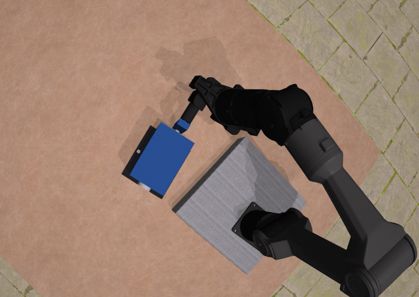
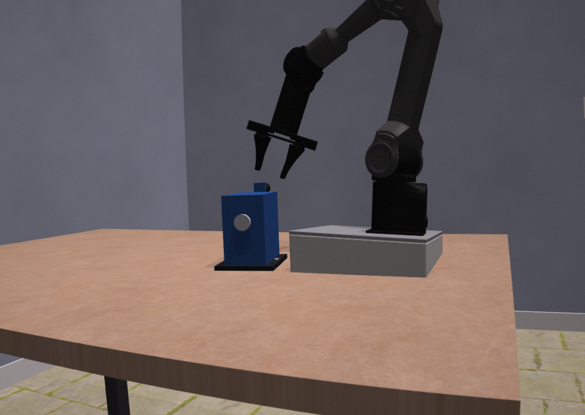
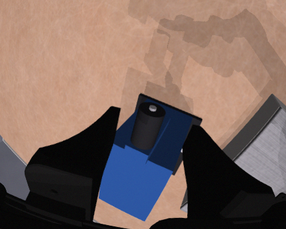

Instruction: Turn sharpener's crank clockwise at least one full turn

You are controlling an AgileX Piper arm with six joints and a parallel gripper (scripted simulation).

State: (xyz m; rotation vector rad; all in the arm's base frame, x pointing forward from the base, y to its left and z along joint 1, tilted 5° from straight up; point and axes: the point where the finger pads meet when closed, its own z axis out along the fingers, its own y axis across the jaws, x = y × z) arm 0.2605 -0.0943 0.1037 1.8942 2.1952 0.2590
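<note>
The blue sharpener (image 1: 162,158) (image 2: 250,233) (image 3: 131,183) stands upright on its black baseplate (image 1: 127,169) (image 2: 250,264) on the table. Its crank sits on the far side, with a short blue arm (image 1: 181,125) (image 2: 259,186) pointing up and a black cylindrical handle (image 1: 190,111) (image 3: 147,128) sticking out away from the box. My gripper (image 1: 195,91) (image 2: 270,171) (image 3: 153,128) is open and holds nothing. It hangs just above the crank handle. In the wrist view the handle shows between the two fingers, below them and not touched.
The arm stands on a grey base block (image 1: 219,192) (image 2: 358,254) (image 3: 268,144) close to the right of the sharpener. A silver round knob (image 2: 242,221) is on the sharpener's near face. The wooden table (image 1: 67,84) (image 2: 236,316) ends at the front and right.
</note>
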